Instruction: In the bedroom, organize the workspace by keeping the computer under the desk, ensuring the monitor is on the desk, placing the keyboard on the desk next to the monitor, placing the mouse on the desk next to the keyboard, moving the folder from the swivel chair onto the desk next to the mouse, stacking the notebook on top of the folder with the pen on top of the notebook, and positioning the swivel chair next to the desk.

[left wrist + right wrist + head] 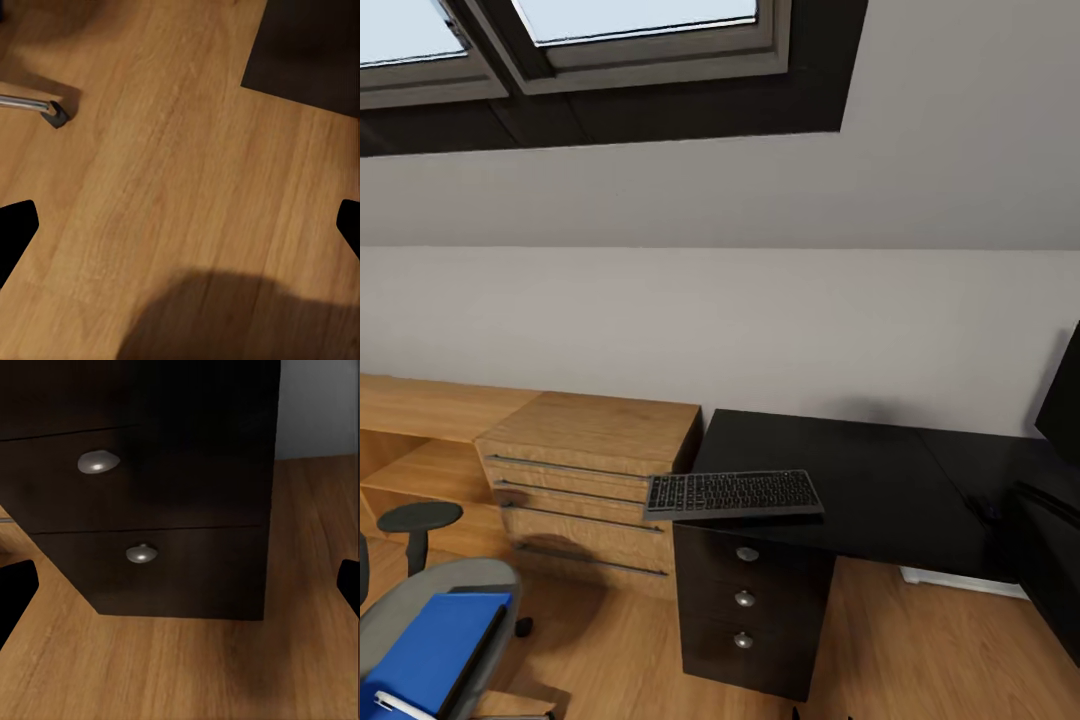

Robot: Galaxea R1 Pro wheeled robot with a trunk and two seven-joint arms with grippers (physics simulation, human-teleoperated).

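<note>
Head view: a flat grey keyboard (733, 494) overhangs the glossy black desk's (880, 480) front-left edge, above its round-knobbed drawers (744, 598). Left of the desk, a blue folder (435, 645) lies on the chair (420, 600). Both wrist views show widely parted fingertips over wood-grain floor (187, 172).

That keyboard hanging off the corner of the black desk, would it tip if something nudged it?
Possibly: the keyboard overhangs the desk edge at its left end, so a nudge might drop it. It looks flat and rigid, so it would likely slide rather than roll.

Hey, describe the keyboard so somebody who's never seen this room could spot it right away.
Find the black desk against the grey wall, right of the wooden dresser. At the desk's near left corner, above its column of three round-knobbed drawers, lies the keyboard. It is a flat dark slab covered in rows of small keys, overhanging the desk's edge toward the dresser.
</note>
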